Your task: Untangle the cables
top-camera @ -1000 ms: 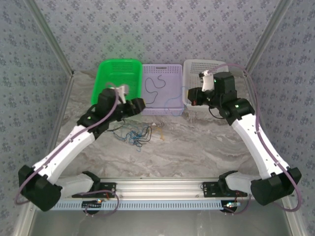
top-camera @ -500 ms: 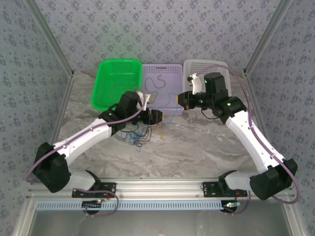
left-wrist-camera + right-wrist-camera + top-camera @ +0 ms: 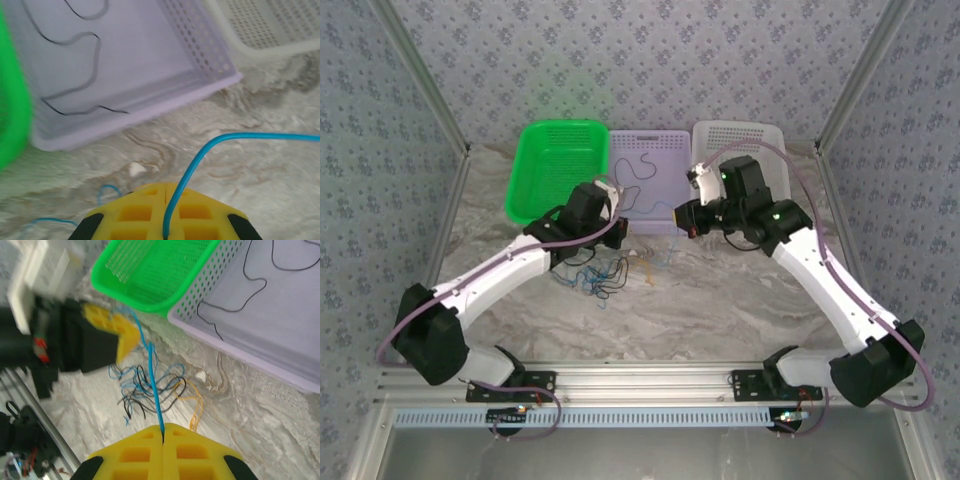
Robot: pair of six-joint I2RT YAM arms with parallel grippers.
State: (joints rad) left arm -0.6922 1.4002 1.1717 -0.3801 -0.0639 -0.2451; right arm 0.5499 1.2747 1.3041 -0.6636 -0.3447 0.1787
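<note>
Blue cable (image 3: 270,135) pinched by left gripper (image 3: 165,187) and right gripper (image 3: 163,429), both jaws closed on it; next likely: to be drawn clear of tangle (image 3: 600,273), centre of frame.

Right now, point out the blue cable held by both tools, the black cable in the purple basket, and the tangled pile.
blue cable (image 3: 155,390), right wrist view, taut middle stretch.
black cable (image 3: 82,110), left wrist view, lower bend.
tangled pile (image 3: 600,272), top view, centre of the heap.
</note>
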